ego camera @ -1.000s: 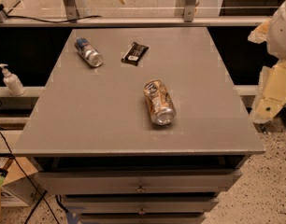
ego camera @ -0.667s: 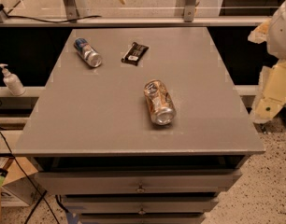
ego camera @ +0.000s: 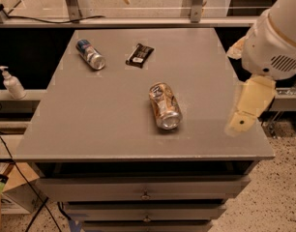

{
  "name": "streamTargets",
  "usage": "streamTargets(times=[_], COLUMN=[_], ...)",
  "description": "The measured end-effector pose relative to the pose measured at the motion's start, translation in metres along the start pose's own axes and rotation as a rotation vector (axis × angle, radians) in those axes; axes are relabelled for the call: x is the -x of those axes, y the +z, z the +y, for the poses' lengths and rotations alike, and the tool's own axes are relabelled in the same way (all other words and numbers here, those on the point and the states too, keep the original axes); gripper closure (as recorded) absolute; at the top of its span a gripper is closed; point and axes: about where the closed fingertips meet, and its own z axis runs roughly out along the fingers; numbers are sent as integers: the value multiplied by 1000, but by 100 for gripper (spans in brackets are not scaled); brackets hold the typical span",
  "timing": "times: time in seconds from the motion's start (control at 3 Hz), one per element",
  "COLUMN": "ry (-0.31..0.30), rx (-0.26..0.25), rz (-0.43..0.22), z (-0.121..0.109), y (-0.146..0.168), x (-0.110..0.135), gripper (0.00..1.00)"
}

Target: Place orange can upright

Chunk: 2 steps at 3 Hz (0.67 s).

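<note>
The orange can point(ego camera: 164, 106) lies on its side near the middle of the grey table point(ego camera: 90, 124). It is dented, with an orange-brown and cream label, and its silver end faces the front edge. My gripper point(ego camera: 241, 121) hangs at the table's right edge, to the right of the can and well apart from it. It is cream-coloured, below the white arm housing point(ego camera: 276, 37), and holds nothing that I can see.
A slimmer blue-and-silver can point(ego camera: 90, 54) lies on its side at the back left. A dark snack wrapper point(ego camera: 139, 55) lies at the back middle. A pump bottle point(ego camera: 12, 82) stands on a shelf to the left. Drawers point(ego camera: 145, 190) sit under the tabletop.
My arm and gripper have moved left, from beyond the table's right side to its right edge. The cans and the wrapper have not moved.
</note>
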Motion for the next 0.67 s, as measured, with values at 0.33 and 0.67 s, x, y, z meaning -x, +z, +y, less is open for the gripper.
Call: streamTargets(times=[0.33, 0.67], ry=[0, 20], rx=[5, -15], rz=[-8, -30], z=[2, -3], y=[2, 4], x=[3, 5], gripper=[0, 0])
